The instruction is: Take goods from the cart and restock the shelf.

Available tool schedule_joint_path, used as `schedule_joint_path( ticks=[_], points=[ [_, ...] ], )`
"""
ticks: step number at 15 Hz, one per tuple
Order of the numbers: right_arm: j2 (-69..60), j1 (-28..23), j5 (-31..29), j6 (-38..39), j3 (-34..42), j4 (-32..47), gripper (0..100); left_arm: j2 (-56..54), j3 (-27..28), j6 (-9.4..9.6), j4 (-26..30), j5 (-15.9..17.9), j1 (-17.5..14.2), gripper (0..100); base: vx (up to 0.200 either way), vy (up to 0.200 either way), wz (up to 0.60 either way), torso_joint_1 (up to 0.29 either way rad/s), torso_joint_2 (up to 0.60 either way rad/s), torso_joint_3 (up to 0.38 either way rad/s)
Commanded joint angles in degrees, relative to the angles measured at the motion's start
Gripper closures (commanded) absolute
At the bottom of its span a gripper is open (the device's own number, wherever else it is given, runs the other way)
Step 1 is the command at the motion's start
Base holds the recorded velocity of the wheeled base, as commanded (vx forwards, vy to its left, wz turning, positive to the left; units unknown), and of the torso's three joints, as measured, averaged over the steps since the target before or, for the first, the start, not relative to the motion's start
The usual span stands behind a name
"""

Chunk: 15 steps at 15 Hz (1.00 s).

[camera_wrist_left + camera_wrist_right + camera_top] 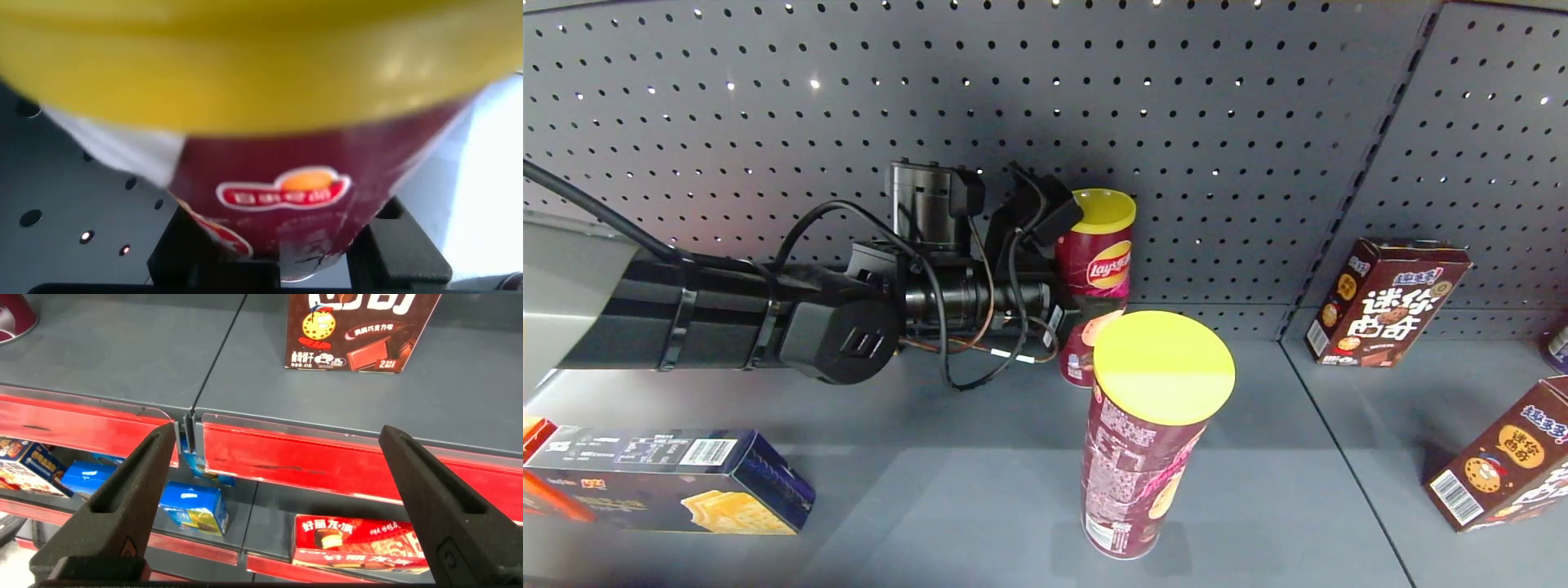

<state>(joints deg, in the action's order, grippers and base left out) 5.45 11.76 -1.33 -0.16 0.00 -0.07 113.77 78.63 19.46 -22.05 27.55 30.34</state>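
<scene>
Right gripper [278, 445]: fingers spread wide, nothing between them; it hangs in front of the red front rail [327, 461] of the shelf
Lower tier: below the rail, closed blue boxes [194, 508] and one closed red box [359, 539] lying flat
Shelf deck [947, 490]: grey, divided by a seam [1339, 457] into a left bay and a right bay
Near can [1143, 457]: maroon tube standing upright at the front of the left bay; yellow lid [1164, 367] is on, contents hidden
Blue cracker box [678, 482]: closed, lying flat at the front left of the deck, well apart from the near can; an orange pack [539, 457] lies just beside its left end
Front brown box [1499, 469]: closed, right bay, near the front edge
Left gripper [1066, 269]: opening, at the rear can [1098, 269] at about mid-height; the wrist view shows the dark fingers [184, 253] against the maroon wall
Rear can: same maroon tube, upright, rear lid [1104, 211] on, contents hidden; it is directly behind the near can and just in front of the pegboard [768, 98]; its foot is partly covered by the near can, contact with the deck cannot be told
Rear brown box [1388, 302]: closed, right bay, close to the back panel
</scene>
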Motion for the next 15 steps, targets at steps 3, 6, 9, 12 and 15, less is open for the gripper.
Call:
schedule_joint_path(
  ticks=[3, 6, 9, 12, 15],
  points=[
    [0.1, 0.0, 0.0, 0.0, 0.0, 0.0, 0, 0.4, -0.1, -0.03, -1.2, -0.4, 0.0, 0, 0.000, 0.000, 0.00, 0.000, 0.00, 0.000],
    [0.1, 0.0, 0.0, 0.0, 0.0, 0.0, 0, 0.2, -0.7, -0.12, -1.2, -1.4, 0.2, 0, 0.000, 0.000, 0.00, 0.000, 0.00, 0.000],
    [0.1, 0.0, 0.0, 0.0, 0.0, 0.0, 0, -2.9, -3.8, -0.03, -1.2, -2.1, -0.2, 0, 0.000, 0.000, 0.00, 0.000, 0.00, 0.000],
    [0.1, 0.0, 0.0, 0.0, 0.0, 0.0, 0, -8.3, -12.0, -0.47, -3.4, -3.7, -0.4, 0, 0.000, 0.000, 0.00, 0.000, 0.00, 0.000],
    [0.1, 0.0, 0.0, 0.0, 0.0, 0.0, 0, -11.7, -17.9, -0.91, -5.6, -8.0, -0.3, 0, 0.000, 0.000, 0.00, 0.000, 0.00, 0.000]
  ],
)
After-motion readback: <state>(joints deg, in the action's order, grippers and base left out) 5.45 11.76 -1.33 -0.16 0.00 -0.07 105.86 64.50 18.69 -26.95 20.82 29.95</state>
